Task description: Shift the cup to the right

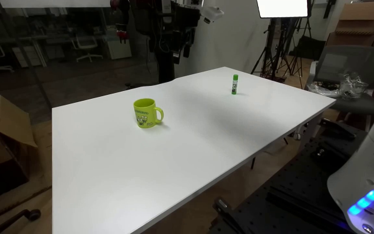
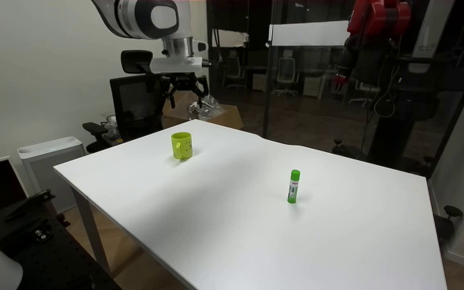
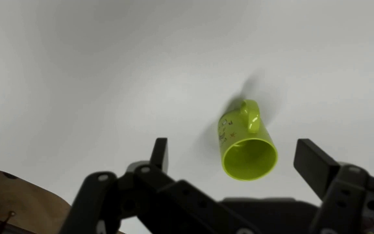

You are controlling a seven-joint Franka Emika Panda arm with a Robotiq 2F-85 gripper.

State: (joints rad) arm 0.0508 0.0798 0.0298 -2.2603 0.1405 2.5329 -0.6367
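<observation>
The cup is a lime mug standing upright on the white table, and it shows in both exterior views. Its handle is on its side, and cartoon prints show on its wall. In the wrist view the cup appears between the two fingers, with its open rim facing the camera and its handle toward the top of the picture. My gripper is open and empty, in the air above the cup and apart from it. Its spread fingers also show in the wrist view. An exterior view shows the gripper.
A slim green glue-stick-like tube stands upright on the white table, well away from the cup; it also shows in an exterior view. Cardboard boxes, chairs and another robot stand beyond the table's edges.
</observation>
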